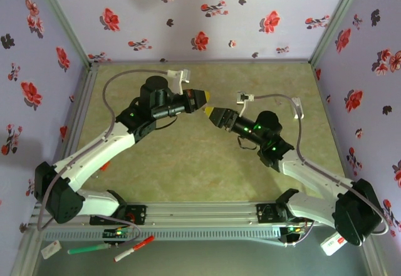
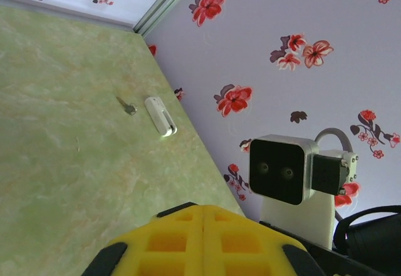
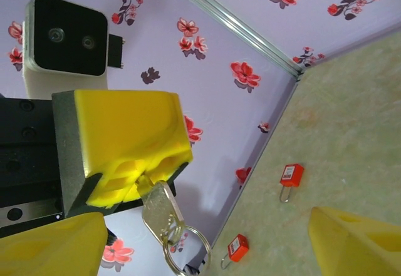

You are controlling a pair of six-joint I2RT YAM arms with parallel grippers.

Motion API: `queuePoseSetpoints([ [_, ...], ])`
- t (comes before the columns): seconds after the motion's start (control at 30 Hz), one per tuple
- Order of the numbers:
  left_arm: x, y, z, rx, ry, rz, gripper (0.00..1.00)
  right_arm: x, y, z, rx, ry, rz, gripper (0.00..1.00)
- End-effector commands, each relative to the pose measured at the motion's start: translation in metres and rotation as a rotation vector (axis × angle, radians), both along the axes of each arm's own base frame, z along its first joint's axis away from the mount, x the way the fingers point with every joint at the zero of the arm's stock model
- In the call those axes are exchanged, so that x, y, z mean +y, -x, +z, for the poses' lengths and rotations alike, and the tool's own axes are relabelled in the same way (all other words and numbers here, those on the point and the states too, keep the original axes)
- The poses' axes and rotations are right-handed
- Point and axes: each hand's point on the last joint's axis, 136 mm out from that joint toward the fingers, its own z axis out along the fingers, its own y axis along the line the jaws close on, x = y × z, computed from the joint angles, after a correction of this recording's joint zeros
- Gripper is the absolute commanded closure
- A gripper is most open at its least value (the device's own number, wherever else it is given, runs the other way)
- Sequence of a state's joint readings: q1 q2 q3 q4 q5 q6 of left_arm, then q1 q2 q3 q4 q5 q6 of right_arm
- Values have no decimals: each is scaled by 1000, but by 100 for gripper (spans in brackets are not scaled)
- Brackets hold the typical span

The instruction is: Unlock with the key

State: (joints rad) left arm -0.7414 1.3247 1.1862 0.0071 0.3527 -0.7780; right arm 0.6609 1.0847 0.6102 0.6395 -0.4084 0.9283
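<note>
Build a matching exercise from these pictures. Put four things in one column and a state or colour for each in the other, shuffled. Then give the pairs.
Things:
1. left gripper
2. right gripper
3. padlocks
4. loose key

States:
A. red
B. shut on a key with a ring
C. lying beside a white object
D. open

Pairs: 1-B; 2-D; 3-A; 4-C
</note>
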Motion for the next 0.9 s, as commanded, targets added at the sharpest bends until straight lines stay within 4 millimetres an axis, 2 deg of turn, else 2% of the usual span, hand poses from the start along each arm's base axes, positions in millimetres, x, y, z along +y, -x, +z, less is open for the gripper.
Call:
queuePoseSetpoints([
  [0.0, -5, 4, 1, -27, 13, -28, 100, 6, 6, 15, -49, -57, 27, 22],
  [0.4, -4, 4, -4, -27, 18, -26, 100, 20, 3, 14, -18, -113, 74, 57],
  [0.6, -3, 5, -6, -35, 13, -24, 100, 17, 4, 14, -15, -112, 65, 70],
  [0.7, -2, 3, -7, -39, 9, -13, 100, 17, 5, 13, -11, -115, 68, 82],
  [0.87, 0, 0, -10, -38, 5, 1, 100, 17, 8, 15, -6, -136, 83, 90],
])
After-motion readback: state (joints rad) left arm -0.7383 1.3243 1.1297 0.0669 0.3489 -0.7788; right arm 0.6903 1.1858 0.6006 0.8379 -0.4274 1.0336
